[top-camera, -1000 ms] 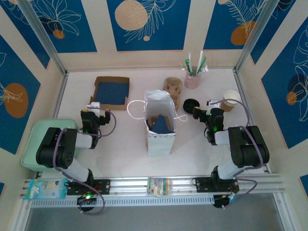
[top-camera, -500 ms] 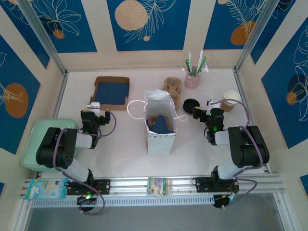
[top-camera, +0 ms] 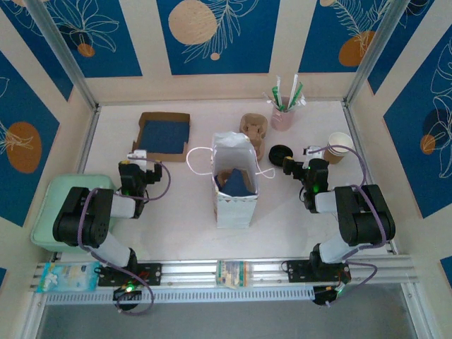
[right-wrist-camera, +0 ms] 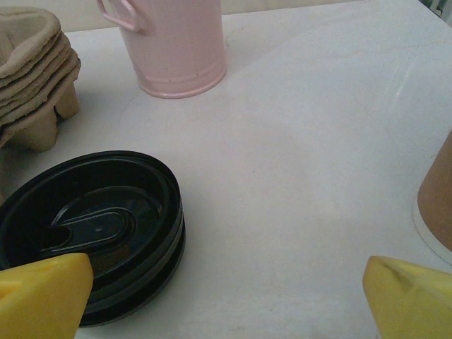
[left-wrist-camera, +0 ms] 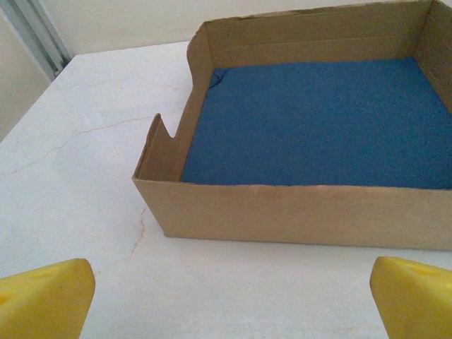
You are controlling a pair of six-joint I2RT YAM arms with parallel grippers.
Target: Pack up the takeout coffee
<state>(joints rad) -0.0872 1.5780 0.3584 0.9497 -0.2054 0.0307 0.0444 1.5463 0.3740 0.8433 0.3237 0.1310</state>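
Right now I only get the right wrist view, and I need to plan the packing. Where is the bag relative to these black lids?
Observer: The white paper bag stands mid-table, to the left of the black lids, with its mouth open.
Operator: Is anything in it?
Observer: Something dark blue shows inside the mouth. I cannot tell what it is.
Operator: Where is the other arm?
Observer: The left gripper is open in front of a cardboard tray with a blue floor, and it touches nothing.
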